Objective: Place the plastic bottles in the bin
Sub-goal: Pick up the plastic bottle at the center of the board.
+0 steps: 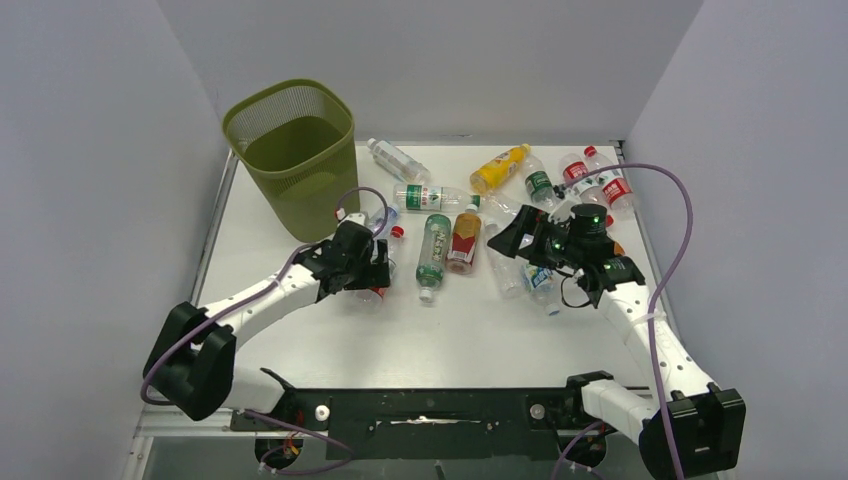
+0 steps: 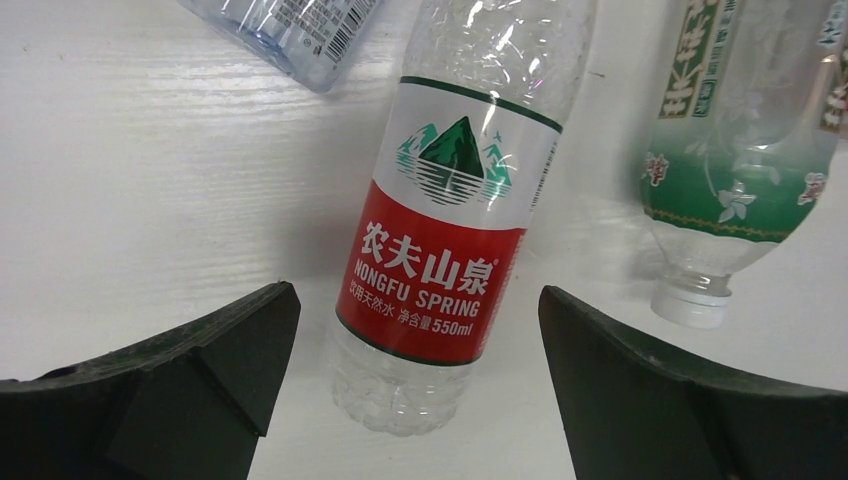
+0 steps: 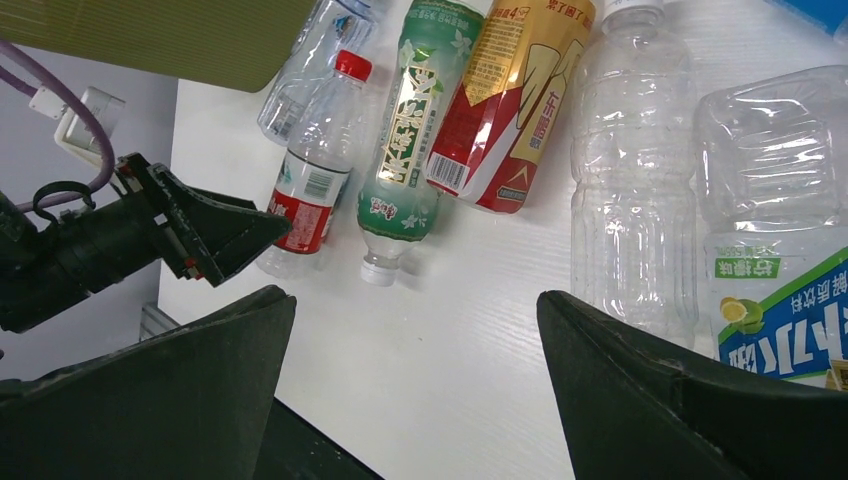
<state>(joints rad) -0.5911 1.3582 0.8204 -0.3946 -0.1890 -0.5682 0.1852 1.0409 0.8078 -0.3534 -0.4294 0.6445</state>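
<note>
The olive-green mesh bin (image 1: 290, 150) stands at the table's far left. Several plastic bottles lie across the middle and far right of the table. My left gripper (image 1: 372, 272) is open and low over a lying red-labelled bottle (image 2: 440, 250). The bottle's base sits between the two fingers, which do not touch it (image 2: 415, 295). My right gripper (image 1: 515, 240) is open and empty above bare table (image 3: 415, 296), beside a clear unlabelled bottle (image 3: 630, 180). The red-labelled bottle (image 3: 310, 180) and the left gripper's fingers (image 3: 215, 235) also show in the right wrist view.
A green-labelled bottle (image 1: 433, 245) and a gold-red one (image 1: 464, 238) lie side by side between the grippers. An orange bottle (image 1: 497, 168) and two red-labelled ones (image 1: 600, 180) lie at the far right. Grey walls close in both sides.
</note>
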